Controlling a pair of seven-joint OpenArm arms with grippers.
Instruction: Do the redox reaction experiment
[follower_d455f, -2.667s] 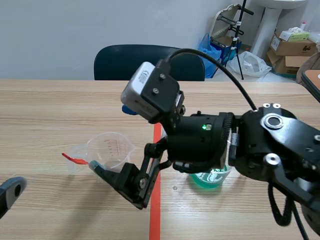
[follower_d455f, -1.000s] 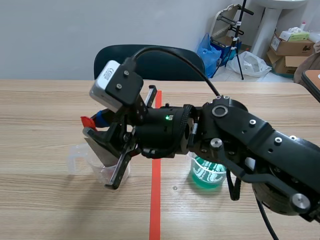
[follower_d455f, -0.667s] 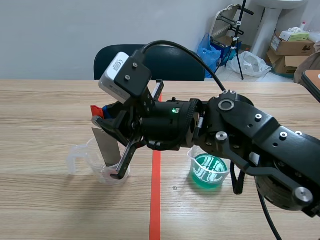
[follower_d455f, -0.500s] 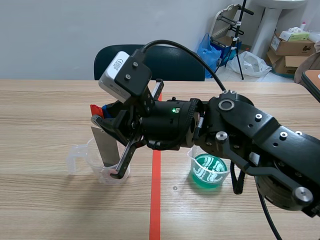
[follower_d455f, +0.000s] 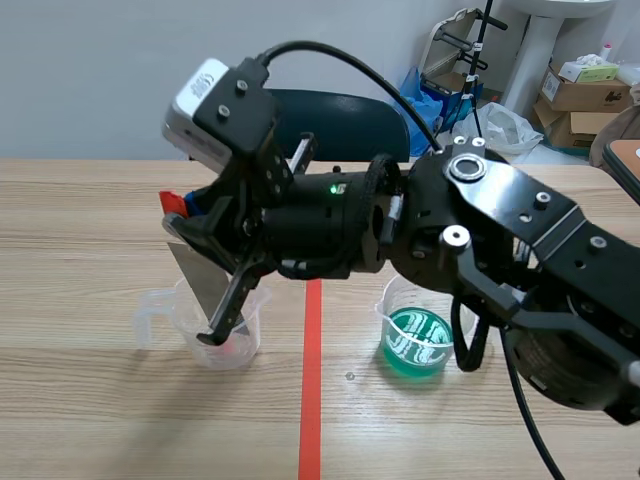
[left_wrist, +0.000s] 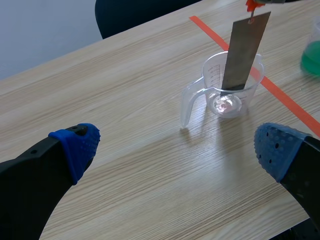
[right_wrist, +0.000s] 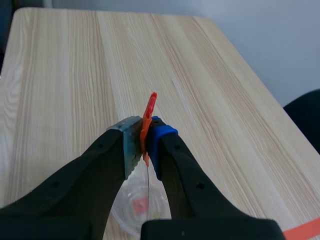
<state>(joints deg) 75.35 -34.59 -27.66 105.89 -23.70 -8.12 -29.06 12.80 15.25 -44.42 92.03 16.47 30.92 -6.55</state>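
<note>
Clear measuring cup (left_wrist: 210, 70) on the wooden table (left_wrist: 100, 100), handle on the side away from the orange-red tape line (follower_d455f: 311, 400); a grey metal strip (left_wrist: 245, 52) stands in it, slightly tilted, lower end below the rim; there's a pinkish-red patch (left_wrist: 225, 105) on the cup's bottom, and whether the strip reaches it I cannot tell. The strip hangs from a red clip (right_wrist: 148, 117) above the cup; the right gripper (right_wrist: 145, 142) is clenched on that clip. Across the tape line from the cup stands a beaker (follower_d455f: 420, 345) with green liquid. The left gripper (left_wrist: 177, 150) is released, blue pads wide apart, nothing between them; the cup is ahead of it, well apart. The right arm (follower_d455f: 480, 230) stretches over the line beside the cup, hiding part of it and part of the dark chair (follower_d455f: 340, 110) behind; cardboard boxes (follower_d455f: 590, 90) far beyond the beaker.
</note>
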